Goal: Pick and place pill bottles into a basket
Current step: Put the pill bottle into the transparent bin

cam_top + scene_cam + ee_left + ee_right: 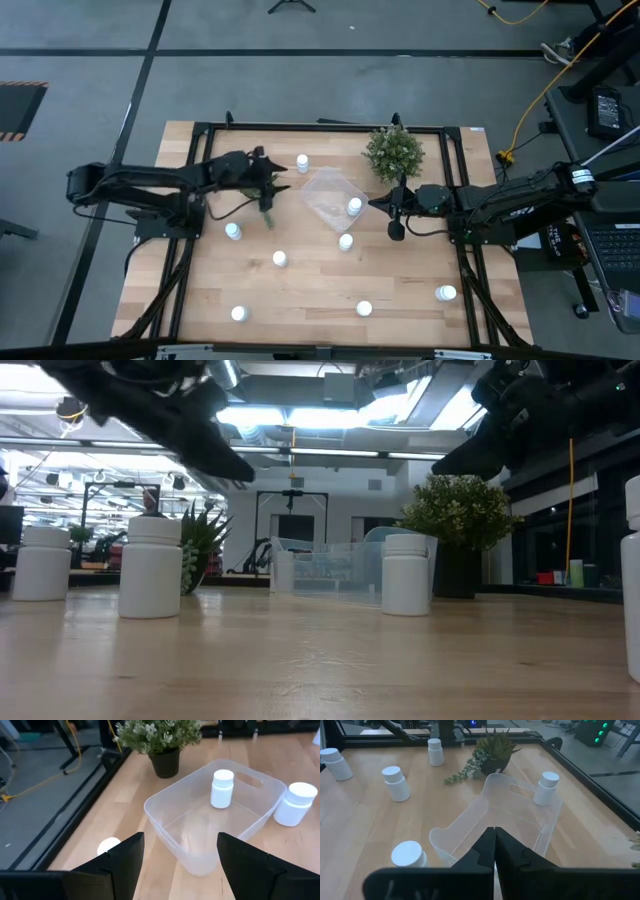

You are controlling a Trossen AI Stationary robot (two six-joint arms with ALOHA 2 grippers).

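The clear basket [328, 195] stands at the table's middle, and one white pill bottle [354, 205] stands upright inside it [221, 788]. Several more bottles stand on the table, among them one by the basket's far side [302, 162] and one by its near side [346, 241]. My left gripper [275, 181] is open and empty, left of the basket and raised above the table [180, 865]. My right gripper [385, 205] is shut and empty, right of the basket and raised [495, 851]. In the right wrist view its fingers hide the bottle in the basket.
A bushy potted plant [393, 152] stands behind the basket at the far right. A trailing plant [263, 197] stands under my left gripper. Other bottles stand at the left [233, 231], middle [280, 258] and along the near edge [239, 313], [364, 308], [446, 293].
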